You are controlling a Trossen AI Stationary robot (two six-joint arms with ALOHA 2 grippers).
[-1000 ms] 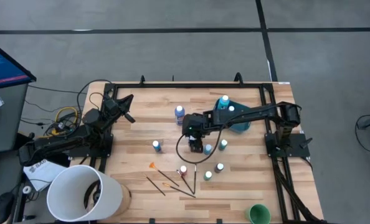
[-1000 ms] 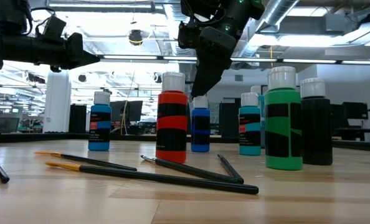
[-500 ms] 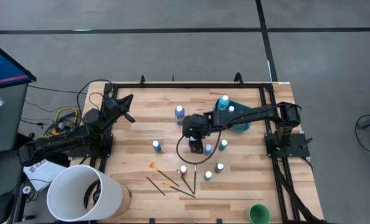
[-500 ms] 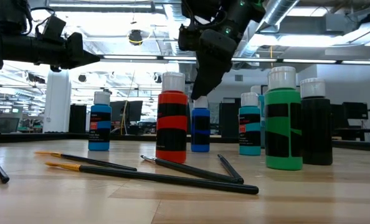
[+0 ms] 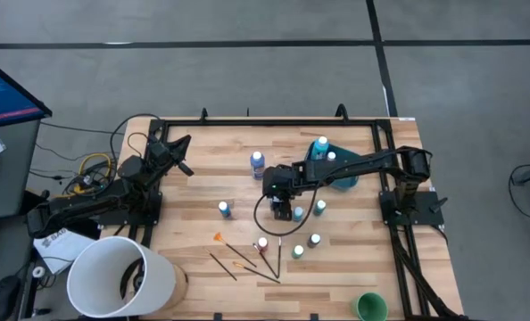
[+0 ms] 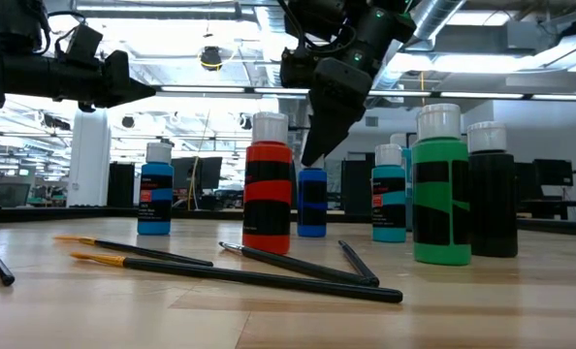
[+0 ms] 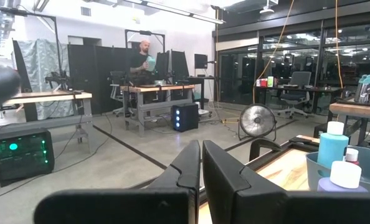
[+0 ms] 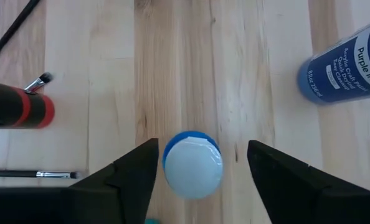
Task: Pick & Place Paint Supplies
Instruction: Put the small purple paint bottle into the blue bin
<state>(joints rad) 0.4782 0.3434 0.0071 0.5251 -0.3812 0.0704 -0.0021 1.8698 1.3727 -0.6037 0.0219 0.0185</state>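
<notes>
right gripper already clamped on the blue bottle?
No: in the right wrist view both fingers stand apart from the blue bottle, with bare wood showing on each side.

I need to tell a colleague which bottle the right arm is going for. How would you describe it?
Find the wooden table, then the right hand hanging near its middle. Directly beneath, between the open fingers, stands a small blue bottle with a white cap. Unlike the red bottle nearby, it is blue.
</notes>
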